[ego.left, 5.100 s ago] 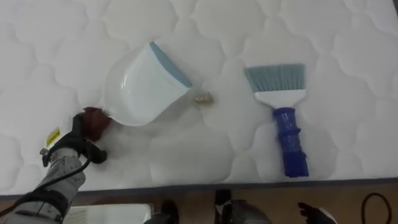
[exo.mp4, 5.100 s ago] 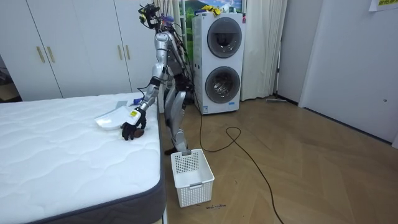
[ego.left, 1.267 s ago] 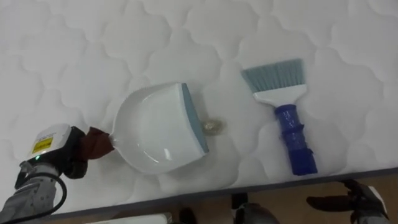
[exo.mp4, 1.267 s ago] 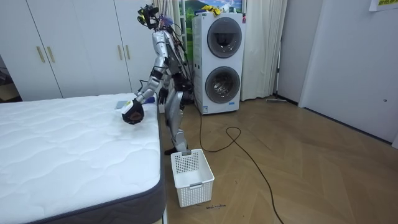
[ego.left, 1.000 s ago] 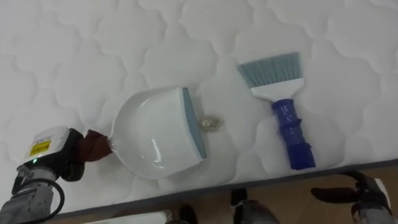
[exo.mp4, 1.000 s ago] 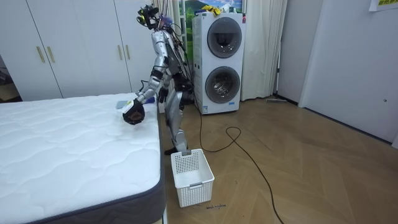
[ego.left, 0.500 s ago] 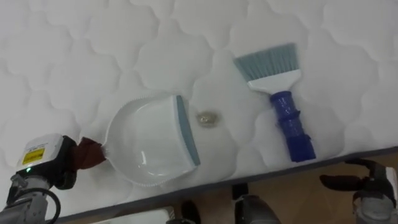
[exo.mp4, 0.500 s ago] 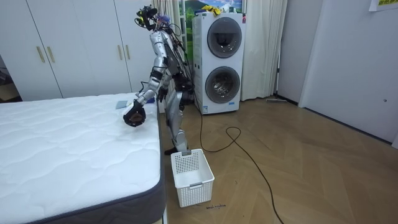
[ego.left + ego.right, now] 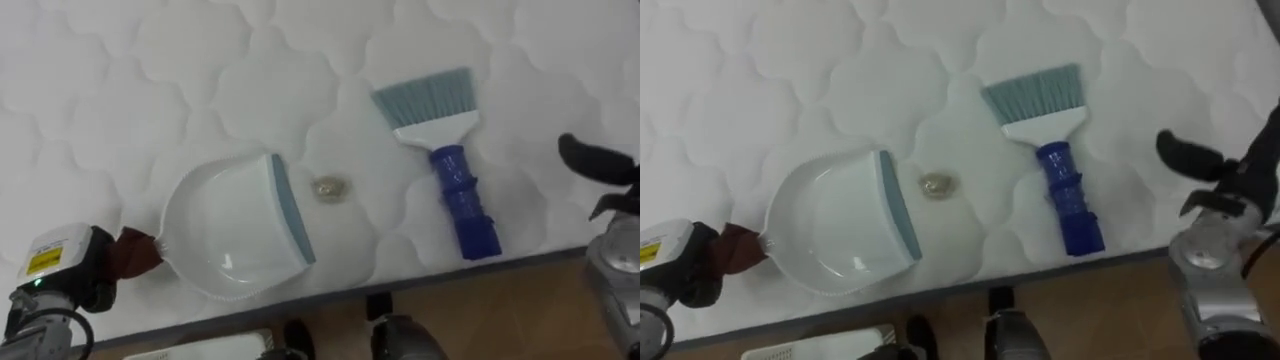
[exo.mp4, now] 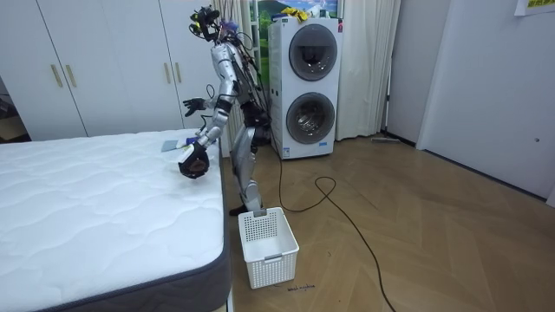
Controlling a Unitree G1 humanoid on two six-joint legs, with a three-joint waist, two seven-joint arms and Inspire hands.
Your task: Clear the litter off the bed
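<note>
Two tools on the bed: a white dustpan (image 9: 225, 235) and a blue-handled brush (image 9: 452, 170) lie well apart on the white quilted mattress (image 9: 130, 70).
Left hand: the left hand (image 9: 85, 275), at the lower left, is closed round the dustpan's dark red handle.
Dustpan: its grey-blue lip faces the brush, and its rounded back reaches the bed's near edge.
Scrap: a small pale scrap (image 9: 328, 188) lies just beside the lip, between dustpan and brush.
Brush: the bristles point away from the robot, and the handle's end lies near the dark edge band (image 9: 300, 300) of the bed.
Right hand: the right hand (image 9: 592, 160) is raised at the right, by the bed's edge, with fingers loose and apart, holding nothing.
Open room: bare mattress stretches beyond both tools. In the room view, a white basket (image 10: 267, 245) stands on the wooden floor by the robot's feet, close to the bed's side.
</note>
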